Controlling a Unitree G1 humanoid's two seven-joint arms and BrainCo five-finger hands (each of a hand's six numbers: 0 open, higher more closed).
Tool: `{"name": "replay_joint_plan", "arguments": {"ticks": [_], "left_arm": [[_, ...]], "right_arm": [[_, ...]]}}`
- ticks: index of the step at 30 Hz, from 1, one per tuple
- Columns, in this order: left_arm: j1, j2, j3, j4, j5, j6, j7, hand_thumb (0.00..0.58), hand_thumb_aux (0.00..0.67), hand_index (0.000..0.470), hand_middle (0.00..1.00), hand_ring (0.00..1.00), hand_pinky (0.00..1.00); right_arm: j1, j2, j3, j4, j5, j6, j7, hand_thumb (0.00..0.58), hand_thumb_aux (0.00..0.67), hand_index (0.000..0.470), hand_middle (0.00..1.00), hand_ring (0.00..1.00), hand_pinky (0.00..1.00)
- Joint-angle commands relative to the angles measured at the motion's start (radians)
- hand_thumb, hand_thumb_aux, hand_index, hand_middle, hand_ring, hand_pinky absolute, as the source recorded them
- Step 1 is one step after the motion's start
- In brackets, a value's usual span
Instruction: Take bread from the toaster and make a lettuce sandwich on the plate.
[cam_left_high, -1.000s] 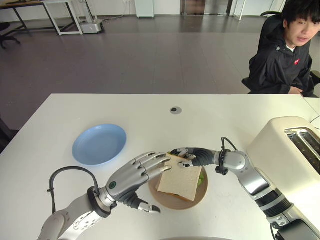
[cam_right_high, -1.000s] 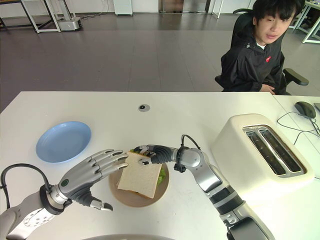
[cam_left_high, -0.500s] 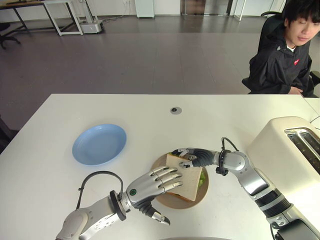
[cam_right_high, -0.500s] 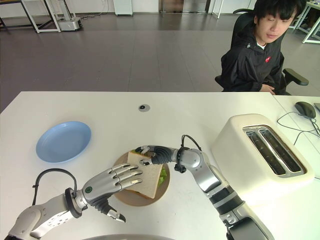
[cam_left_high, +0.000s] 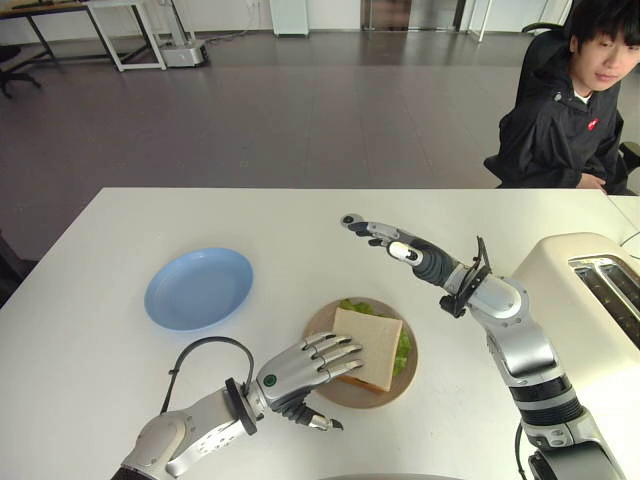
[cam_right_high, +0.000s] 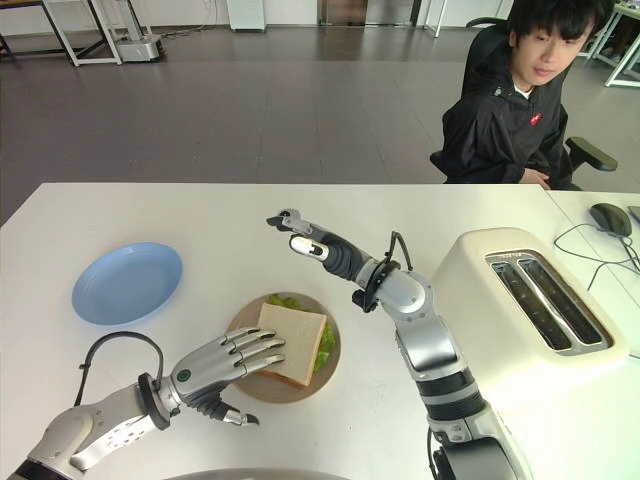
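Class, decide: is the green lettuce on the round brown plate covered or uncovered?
Covered: a square white bread slice lies flat on the green lettuce, only leaf edges showing beyond it on the round brown plate.

On the bench (cam_left_high: 200, 215), bread (cam_left_high: 368, 345) lies over lettuce (cam_left_high: 403, 350) on the plate (cam_left_high: 350, 393), a second plate (cam_left_high: 199, 288) to its left, the toaster (cam_left_high: 560, 290) to its right.

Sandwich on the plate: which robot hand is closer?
Left. The left robot hand lies at the sandwich, fingertips on its edge; the right robot hand is raised beyond it, apart.
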Motion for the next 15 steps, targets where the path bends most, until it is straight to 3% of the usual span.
{"name": "replay_joint_plan", "arguments": {"ticks": [1, 3, 4, 7, 8, 9, 10, 11, 12, 13, 15], "left_arm": [[-0.05, 0.003, -0.054, 0.085, 0.018, 0.013, -0.044, 0.278, 0.187, 0.131, 0.0, 0.0, 0.0], [-0.104, -0.011, -0.06, 0.112, -0.017, 0.017, -0.055, 0.328, 0.229, 0.16, 0.0, 0.0, 0.0], [-0.123, -0.017, -0.058, 0.12, -0.044, 0.018, -0.056, 0.322, 0.223, 0.157, 0.0, 0.0, 0.0], [-0.162, -0.046, -0.029, 0.103, -0.162, 0.023, -0.059, 0.427, 0.326, 0.229, 0.0, 0.0, 0.0], [-0.166, -0.054, -0.014, 0.082, -0.222, 0.02, -0.066, 0.377, 0.273, 0.192, 0.0, 0.0, 0.0], [-0.164, -0.056, 0.002, 0.058, -0.281, 0.016, -0.076, 0.255, 0.168, 0.118, 0.0, 0.0, 0.0], [-0.15, -0.042, 0.025, 0.022, -0.38, 0.004, -0.102, 0.0, 0.0, 0.0, 0.0, 0.0, 0.0], [-0.13, -0.015, 0.048, -0.015, -0.479, -0.008, -0.132, 0.0, 0.0, 0.0, 0.0, 0.0, 0.0], [-0.103, 0.016, 0.078, -0.054, -0.573, -0.015, -0.162, 0.0, 0.0, 0.0, 0.42, 0.42, 0.42], [-0.066, 0.057, 0.117, -0.092, -0.663, -0.019, -0.194, 0.0, 0.0, 0.0, 0.98, 0.98, 0.98], [0.008, 0.141, 0.184, -0.126, -0.774, -0.038, -0.261, 0.0, 0.0, 0.0, 1.0, 1.0, 1.0]], "right_arm": [[0.058, -0.08, -0.005, -0.081, -0.003, -0.036, 0.059, 0.0, 0.0, 0.0, 0.0, 0.0, 0.0], [0.12, -0.198, -0.02, -0.142, -0.039, -0.111, 0.13, 0.0, 0.0, 0.0, 0.0, 0.0, 0.0], [0.142, -0.247, -0.038, -0.158, -0.054, -0.147, 0.152, 0.0, 0.0, 0.0, 0.0, 0.0, 0.0], [0.241, -0.432, -0.145, -0.146, -0.126, -0.326, 0.196, 0.0, 0.0, 0.0, 0.0, 0.0, 0.0], [0.286, -0.476, -0.182, -0.146, -0.123, -0.369, 0.212, 0.0, 0.0, 0.0, 0.04, 0.04, 0.04], [0.324, -0.502, -0.209, -0.155, -0.104, -0.391, 0.225, 0.0, 0.0, 0.0, 0.36, 0.36, 0.36], [0.368, -0.527, -0.235, -0.173, -0.077, -0.406, 0.243, 0.079, 0.047, 0.033, 0.97, 0.97, 0.97], [0.404, -0.547, -0.251, -0.189, -0.059, -0.419, 0.258, 0.337, 0.236, 0.166, 0.97, 0.97, 0.97], [0.43, -0.561, -0.257, -0.204, -0.043, -0.42, 0.276, 0.574, 0.604, 0.424, 0.96, 0.96, 0.96], [0.451, -0.569, -0.241, -0.215, -0.041, -0.423, 0.294, 0.58, 0.67, 0.47, 0.95, 0.95, 0.95], [0.487, -0.579, -0.183, -0.22, -0.067, -0.435, 0.327, 0.58, 0.67, 0.47, 0.95, 0.95, 0.95]]}}
